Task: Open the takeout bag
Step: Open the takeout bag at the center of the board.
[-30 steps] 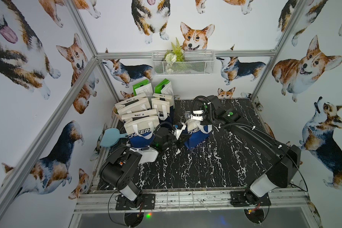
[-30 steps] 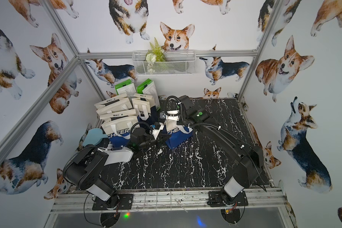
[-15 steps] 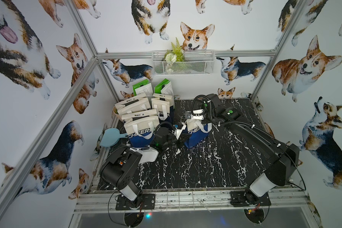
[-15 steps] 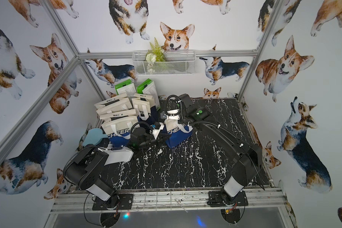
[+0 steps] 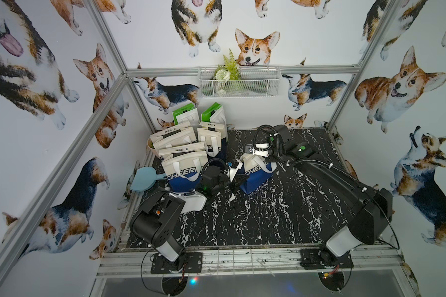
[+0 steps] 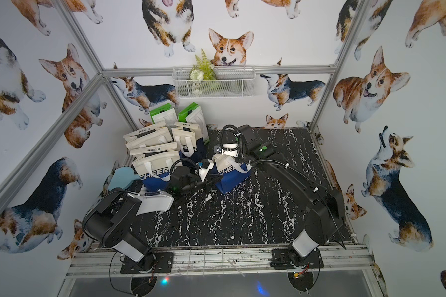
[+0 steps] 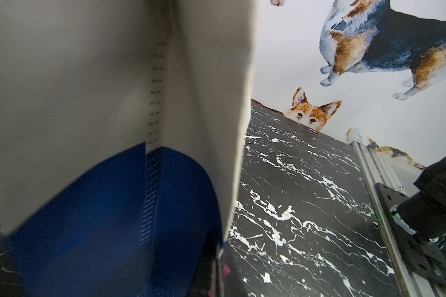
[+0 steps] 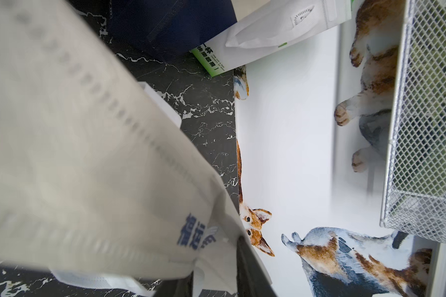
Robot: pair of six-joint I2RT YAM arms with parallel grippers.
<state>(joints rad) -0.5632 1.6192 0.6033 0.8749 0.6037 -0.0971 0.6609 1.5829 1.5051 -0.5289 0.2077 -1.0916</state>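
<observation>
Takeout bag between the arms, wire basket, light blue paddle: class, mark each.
takeout bag [image 5: 254, 181]: a top view, blue lower panel.
wire basket [image 5: 258, 84]: a top view, mesh front wall.
light blue paddle [image 5: 142, 179]: a top view, blade middle.

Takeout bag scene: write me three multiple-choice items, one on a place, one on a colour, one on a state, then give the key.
1. Where is the wire basket?
A) hung on the back wall
B) lying at the front edge
C) tucked inside a bag

2. What colour is the lower part of the takeout bag?
A) red
B) blue
C) green

3. How does the takeout bag sit?
A) lying flat
B) hanging in the wire basket
C) standing on the table

Key: 1 A, both top views show it fixed to the back wall above the table. 2 B, a blue base shows under a cream top. 3 C, its base rests on the black marble table with its top edge raised.
</observation>
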